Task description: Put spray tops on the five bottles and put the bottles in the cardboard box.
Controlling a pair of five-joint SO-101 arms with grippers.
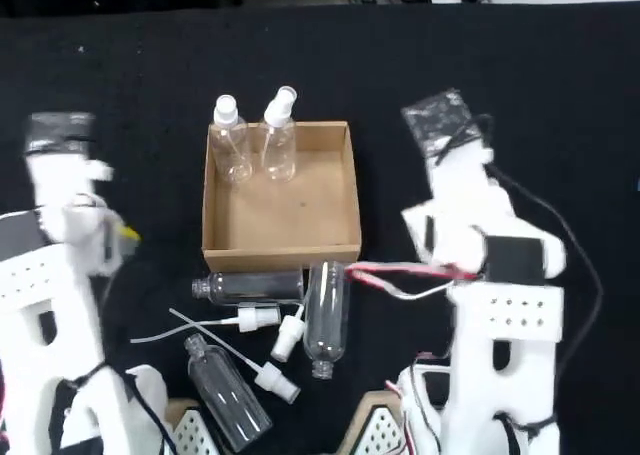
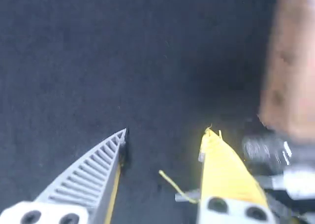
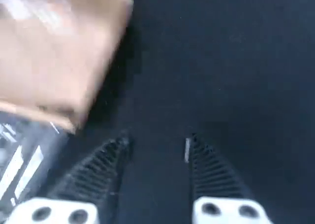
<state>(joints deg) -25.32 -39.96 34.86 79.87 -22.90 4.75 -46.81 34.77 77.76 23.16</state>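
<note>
two bottles point(image 1: 233, 153) in cardboard box point(image 1: 283, 247), three bottles point(image 1: 325, 320) before it

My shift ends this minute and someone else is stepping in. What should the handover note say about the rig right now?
Left gripper: open and empty, over the black cloth to the left of the brown cardboard box.
Right gripper: open and empty, over the cloth to the right of the box.
Done: two clear plastic bottles with white spray tops are in the box at its far wall.
To do: three uncapped clear bottles lie in front of the box, with three loose white spray tops among them. Cap each one, then box it.
</note>
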